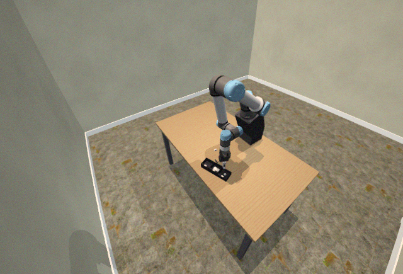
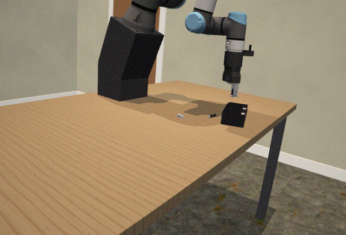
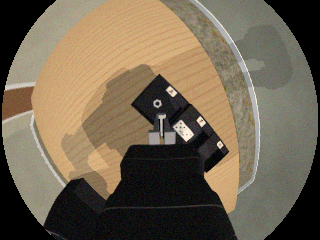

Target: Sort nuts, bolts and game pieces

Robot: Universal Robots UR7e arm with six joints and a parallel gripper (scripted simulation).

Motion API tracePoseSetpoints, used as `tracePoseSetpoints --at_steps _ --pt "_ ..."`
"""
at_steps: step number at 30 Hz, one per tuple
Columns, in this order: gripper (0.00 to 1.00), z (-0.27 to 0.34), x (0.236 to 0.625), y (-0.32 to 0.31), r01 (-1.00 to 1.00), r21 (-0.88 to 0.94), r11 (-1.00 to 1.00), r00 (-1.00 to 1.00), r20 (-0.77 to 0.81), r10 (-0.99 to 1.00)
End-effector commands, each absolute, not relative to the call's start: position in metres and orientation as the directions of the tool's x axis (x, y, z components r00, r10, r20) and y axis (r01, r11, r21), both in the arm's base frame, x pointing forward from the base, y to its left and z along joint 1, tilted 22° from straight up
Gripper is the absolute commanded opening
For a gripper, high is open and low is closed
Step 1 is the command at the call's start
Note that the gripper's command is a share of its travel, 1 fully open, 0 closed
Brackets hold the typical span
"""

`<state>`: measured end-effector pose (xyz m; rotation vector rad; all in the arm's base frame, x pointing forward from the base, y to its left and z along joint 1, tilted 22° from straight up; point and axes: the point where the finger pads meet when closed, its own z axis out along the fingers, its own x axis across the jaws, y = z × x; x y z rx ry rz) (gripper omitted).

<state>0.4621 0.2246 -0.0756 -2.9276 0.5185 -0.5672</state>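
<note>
A black row of three small bins (image 1: 213, 170) (image 2: 234, 114) stands near the table's edge; I cannot read the letters on its white labels. One end bin holds a ring-shaped nut (image 3: 155, 102), and the middle one holds a white domino (image 3: 182, 130). My gripper (image 2: 234, 95) (image 3: 161, 124) hangs a little above the bin row. It is shut on a thin grey bolt (image 3: 160, 122) that sticks out past the fingertips. A small white piece (image 2: 180, 115) and a short black bolt (image 2: 212, 115) lie on the table beside the bins.
The robot's black pedestal (image 2: 127, 59) stands on the table behind the things. The table's edge runs close past the bin row (image 2: 279, 115).
</note>
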Motion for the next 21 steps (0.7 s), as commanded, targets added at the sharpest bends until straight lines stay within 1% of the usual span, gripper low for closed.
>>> tracePoseSetpoints --at_steps 1,10,12,13,21 --pt "0.00 -0.0734 0.4669 0.2516 -0.170 -0.116 -0.979 0.910 0.363 -0.201" --pt "0.00 -0.0734 0.4668 0.2516 0.038 -0.033 -0.999 0.924 0.382 0.023" --pt "0.00 -0.0734 0.4668 0.2516 0.038 -0.033 -0.999 0.924 0.382 0.023" --pt "0.00 -0.0735 0.4667 0.2516 0.101 -0.005 -0.995 0.920 0.382 0.091" --pt "0.00 -0.0737 0.4663 0.2516 0.263 0.067 -0.962 0.888 0.372 0.269"
